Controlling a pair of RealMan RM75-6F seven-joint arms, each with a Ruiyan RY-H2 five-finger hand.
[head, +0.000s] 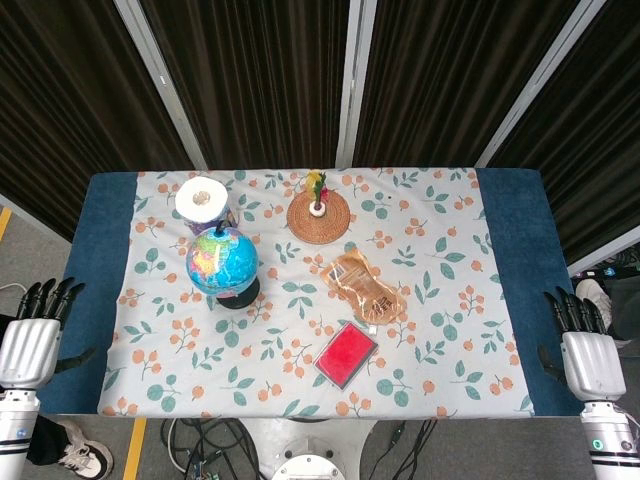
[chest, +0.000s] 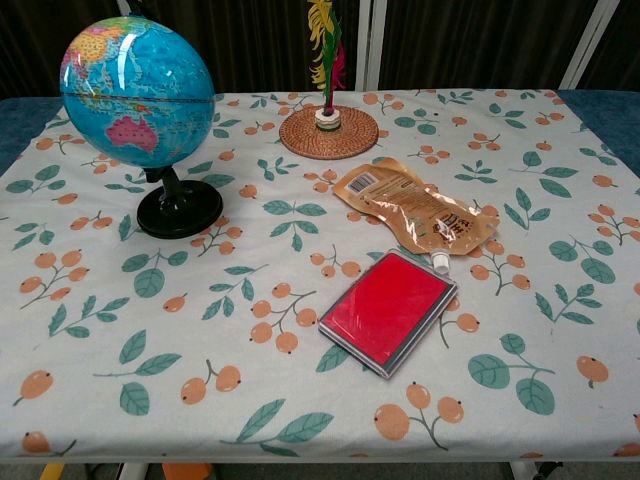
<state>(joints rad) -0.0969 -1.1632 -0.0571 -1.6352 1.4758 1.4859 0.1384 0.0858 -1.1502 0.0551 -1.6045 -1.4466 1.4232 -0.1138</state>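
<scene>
A table (head: 100, 300) draped in a white cloth printed with leaves and orange berries is seen in the head view, before dark curtains. The left hand (head: 32, 335) is held off the left edge, fingers spread, nothing gripped; the right hand (head: 587, 350) likewise off the right edge. The blue globe on a black stand (head: 222, 263) lies nearest the left hand, well apart.

In the chest view, a flat red rectangular case (chest: 387, 310) is shown just beside a brown plastic pouch (chest: 412, 208), behind which a round woven coaster (chest: 328, 132) is placed.

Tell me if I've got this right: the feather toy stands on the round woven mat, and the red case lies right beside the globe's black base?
Not quite. The feather toy does stand on the woven mat, but the red case lies apart from the globe, next to the brown pouch. The chest view shows it.
</scene>
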